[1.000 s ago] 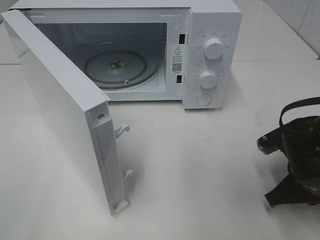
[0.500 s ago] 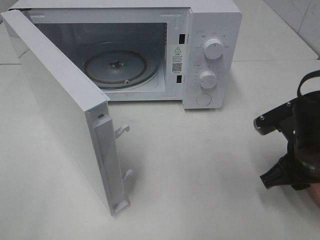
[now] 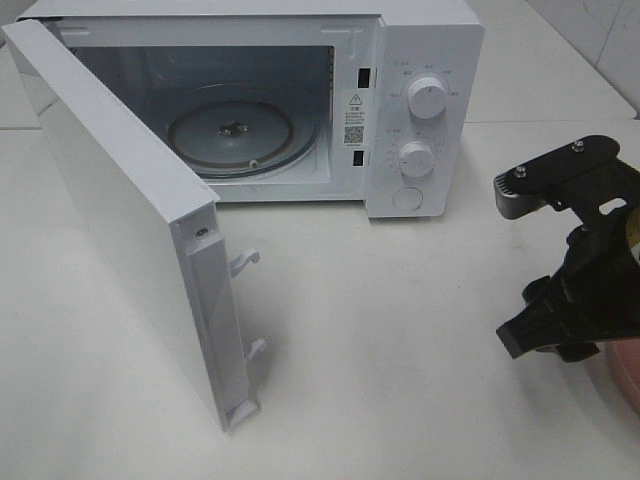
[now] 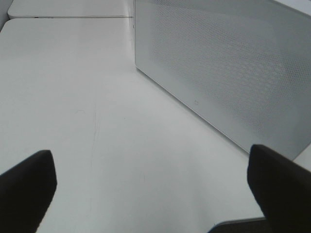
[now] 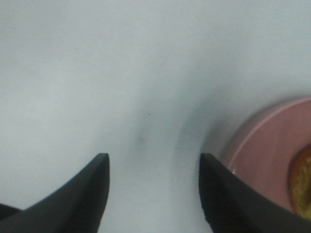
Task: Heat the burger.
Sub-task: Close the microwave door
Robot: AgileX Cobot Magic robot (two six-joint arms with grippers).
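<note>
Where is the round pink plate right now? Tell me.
The round pink plate sits at the exterior high view's right edge, on the white table, just beside the open right gripper.

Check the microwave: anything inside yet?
Empty. The microwave door is swung wide open, and the glass turntable inside is bare.

place: a test bench set up like a kitchen counter
appliance: white microwave [image 3: 300, 100] with its door [image 3: 130, 220] swung open, glass turntable [image 3: 230, 135] inside, two dials [image 3: 428, 98] beside the cavity
surface: plain white tabletop [image 3: 400, 330] in front of the microwave
backdrop: pale tiled wall [image 3: 600, 40] behind the microwave's dial side
</note>
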